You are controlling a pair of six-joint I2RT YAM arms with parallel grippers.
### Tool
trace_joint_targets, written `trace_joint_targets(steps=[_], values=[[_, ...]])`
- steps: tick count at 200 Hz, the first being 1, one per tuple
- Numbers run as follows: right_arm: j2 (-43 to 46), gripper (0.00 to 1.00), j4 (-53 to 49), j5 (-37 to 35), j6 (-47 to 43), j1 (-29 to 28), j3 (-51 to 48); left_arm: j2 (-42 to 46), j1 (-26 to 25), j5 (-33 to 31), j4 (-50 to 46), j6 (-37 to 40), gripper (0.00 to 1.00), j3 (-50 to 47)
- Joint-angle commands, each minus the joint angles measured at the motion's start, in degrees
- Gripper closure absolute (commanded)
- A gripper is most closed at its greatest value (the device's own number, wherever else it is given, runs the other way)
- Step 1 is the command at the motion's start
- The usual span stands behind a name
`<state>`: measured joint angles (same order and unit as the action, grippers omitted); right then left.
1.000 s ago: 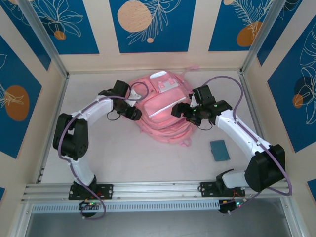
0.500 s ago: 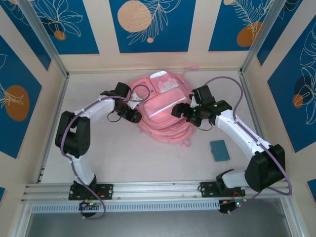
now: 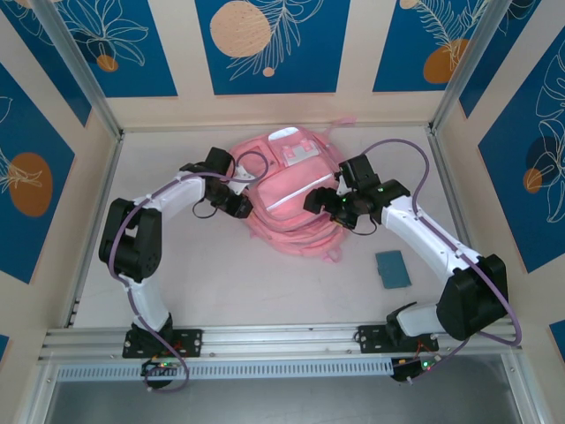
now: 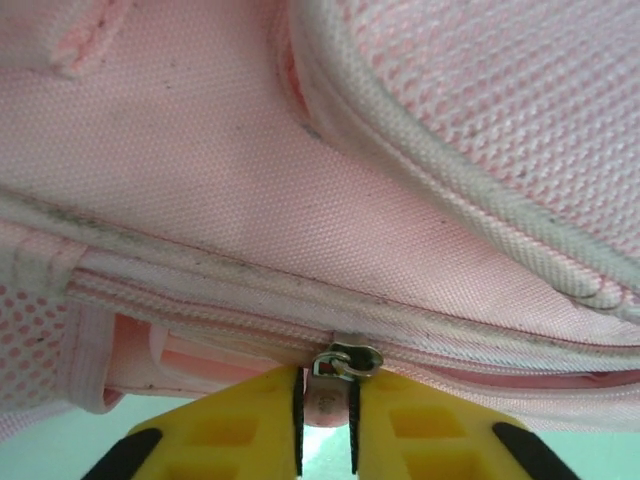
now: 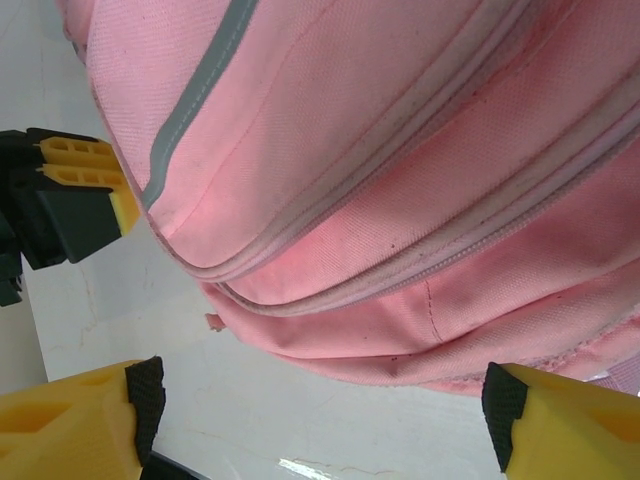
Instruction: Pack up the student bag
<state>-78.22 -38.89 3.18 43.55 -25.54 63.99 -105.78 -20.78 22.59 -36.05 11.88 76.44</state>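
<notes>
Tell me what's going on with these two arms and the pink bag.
The left gripper is pinched on a zipper pull on the student bag. The right gripper hangs open at the bag's other side, holding nothing. A small blue flat item lies on the table beside the bag, not packed yet.

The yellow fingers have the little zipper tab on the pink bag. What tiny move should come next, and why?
Probably the left gripper should slide the zipper pull along its track. It pinches the pull, the zipper looks shut there, and the student bag must open before packing.
</notes>
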Motion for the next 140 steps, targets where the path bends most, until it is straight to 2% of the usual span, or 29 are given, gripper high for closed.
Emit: trace_joint_targets(steps=[1, 20, 77, 102, 108, 119, 140], values=[[-0.5, 0.16, -1.7, -0.3, 2.4, -1.2, -1.5, 0.7, 0.4, 1.7, -0.2, 0.3, 0.92, -0.5], [-0.6, 0.17, -1.0, -0.5, 4.5, -2.0, -3.1, 2.4, 0.4, 1.4, 0.4, -0.7, 1.0, -2.0], [-0.6, 0.19, 4.8, -0.8, 9.7, -4.5, -8.8, 9.0, -0.3, 2.2, 3.7, -5.9, 1.0, -8.6], [-0.9, 0.2, 6.4, -1.1, 10.9, -5.1, -9.7, 12.7, -0.7, -0.3, 7.6, -8.9, 1.0, -12.9], [-0.9, 0.2, 6.5, -1.1, 10.9, -5.0, -9.7, 13.0, -0.6, -1.2, 8.1, -9.0, 0.94, -13.5], [-0.9, 0.2, 6.1, -1.6, 10.6, -5.0, -9.5, 13.1, -0.5, -3.3, 8.4, -9.2, 0.77, -13.7], [-0.8, 0.2, 5.5, -2.2, 9.8, -4.8, -9.1, 11.3, -0.4, -4.3, 8.2, -8.6, 0.63, -12.3]])
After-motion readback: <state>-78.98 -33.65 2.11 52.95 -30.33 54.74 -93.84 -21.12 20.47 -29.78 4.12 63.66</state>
